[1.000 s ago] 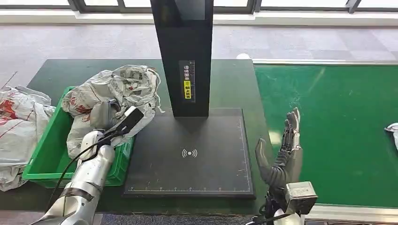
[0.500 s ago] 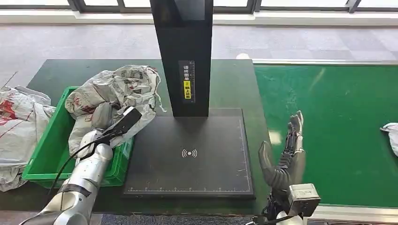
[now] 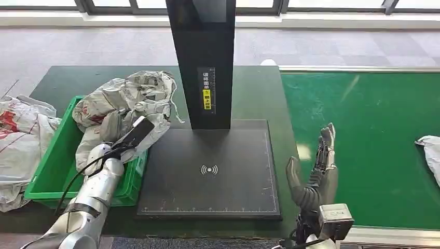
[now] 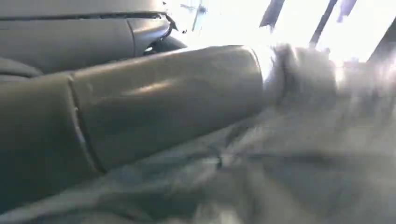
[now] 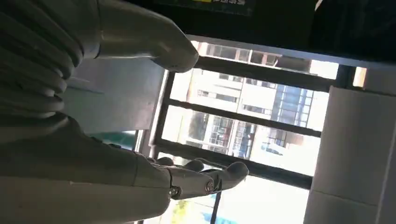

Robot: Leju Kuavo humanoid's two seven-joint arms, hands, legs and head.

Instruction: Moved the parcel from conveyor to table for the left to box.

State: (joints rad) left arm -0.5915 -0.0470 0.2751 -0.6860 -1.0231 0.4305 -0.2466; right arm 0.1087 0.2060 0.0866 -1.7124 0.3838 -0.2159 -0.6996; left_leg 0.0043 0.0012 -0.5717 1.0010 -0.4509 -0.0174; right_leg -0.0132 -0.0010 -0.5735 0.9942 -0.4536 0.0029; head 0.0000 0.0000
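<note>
A crumpled grey-white parcel lies over the right end of the green box on the dark table. My left hand is dug into its near side, the grey thumb laid over a fold; the fingers are hidden in the plastic. In the left wrist view the thumb presses on the parcel's film. My right hand stands upright and open at the seam between table and green conveyor, holding nothing; its spread fingers point at the windows. Another white parcel lies at the conveyor's right edge.
A black scanner plate with a tall black post fills the table's middle, between the box and the conveyor. More white bags are heaped left of the box, over the table's edge.
The parcel in my left hand has barely moved. The white parcel on the conveyor has come further in from the right edge. My right hand barely moved.
</note>
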